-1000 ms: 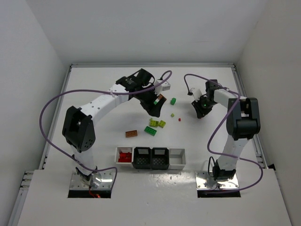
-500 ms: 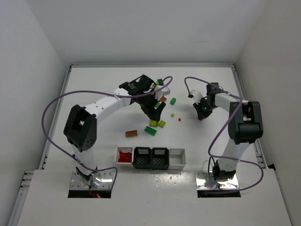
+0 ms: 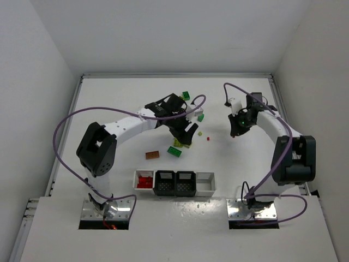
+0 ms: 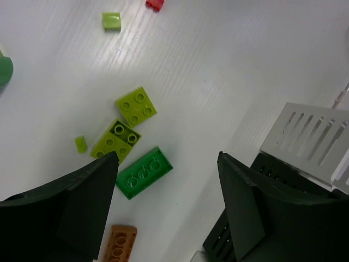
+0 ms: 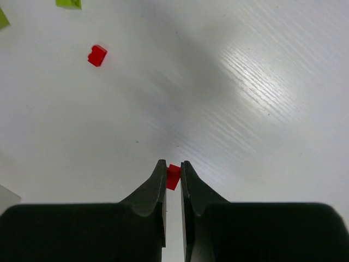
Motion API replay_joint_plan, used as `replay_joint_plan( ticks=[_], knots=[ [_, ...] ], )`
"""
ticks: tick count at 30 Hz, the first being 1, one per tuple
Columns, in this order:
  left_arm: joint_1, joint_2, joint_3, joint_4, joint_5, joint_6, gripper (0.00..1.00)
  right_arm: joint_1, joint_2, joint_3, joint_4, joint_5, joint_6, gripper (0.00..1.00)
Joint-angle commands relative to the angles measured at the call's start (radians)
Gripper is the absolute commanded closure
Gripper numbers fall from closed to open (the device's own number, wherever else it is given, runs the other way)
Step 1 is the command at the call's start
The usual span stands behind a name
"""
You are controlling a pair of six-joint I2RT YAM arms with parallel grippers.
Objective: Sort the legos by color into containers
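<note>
My left gripper (image 3: 184, 135) is open and empty above a cluster of legos: a green brick (image 4: 144, 172), two yellow-green bricks (image 4: 136, 106) (image 4: 115, 142) and a brown-orange brick (image 4: 117, 244). In the left wrist view the green brick shows in the gap between my left gripper's fingers, next to the left finger. My right gripper (image 5: 173, 164) is shut on a tiny red lego (image 5: 173, 176), right of centre in the top view (image 3: 235, 131). The containers (image 3: 174, 183) stand at the near edge; the left white bin (image 3: 144, 180) holds red legos.
Loose pieces lie about: a red lego (image 5: 97, 55), a small yellow-green piece (image 4: 111, 21), green bricks (image 3: 186, 95) (image 3: 200, 117), and a brown-orange brick (image 3: 152, 155). The right white bin (image 4: 311, 144) and a black bin (image 4: 272, 177) show at the left wrist view's right edge.
My left gripper has moved nearer and slightly right, over the yellow-green and green bricks. My right arm's body has swung right while its gripper stayed about in place, shut.
</note>
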Motion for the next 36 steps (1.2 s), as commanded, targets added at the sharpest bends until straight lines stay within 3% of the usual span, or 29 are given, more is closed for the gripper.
replay_joint_plan(
  ticks=[1, 6, 8, 16, 22, 25, 36],
  knots=[
    [-0.029, 0.048, 0.062, 0.073, -0.019, -0.023, 0.21, -0.014, -0.094, 0.055, -0.028, -0.05, 0.124, 1.0],
    [-0.059, 0.209, 0.235, 0.018, -0.029, -0.041, 0.3, -0.037, -0.187, 0.023, -0.049, -0.072, 0.221, 1.0],
    [-0.059, 0.273, 0.336, 0.009, -0.049, -0.067, 0.4, -0.058, -0.233, 0.003, -0.04, -0.053, 0.262, 1.0],
    [-0.117, 0.393, 0.449, 0.009, -0.199, -0.185, 0.55, -0.089, -0.359, -0.017, -0.04, 0.022, 0.365, 1.0],
    [-0.195, 0.437, 0.487, 0.009, -0.31, -0.262, 0.57, -0.121, -0.42, -0.053, -0.06, 0.011, 0.39, 1.0],
    [-0.23, 0.469, 0.548, 0.009, -0.438, -0.311, 0.57, -0.145, -0.441, -0.064, -0.074, 0.022, 0.39, 1.0],
    [-0.263, 0.563, 0.64, -0.039, -0.703, -0.477, 0.53, -0.204, -0.461, -0.075, -0.083, -0.026, 0.39, 1.0]
  ],
)
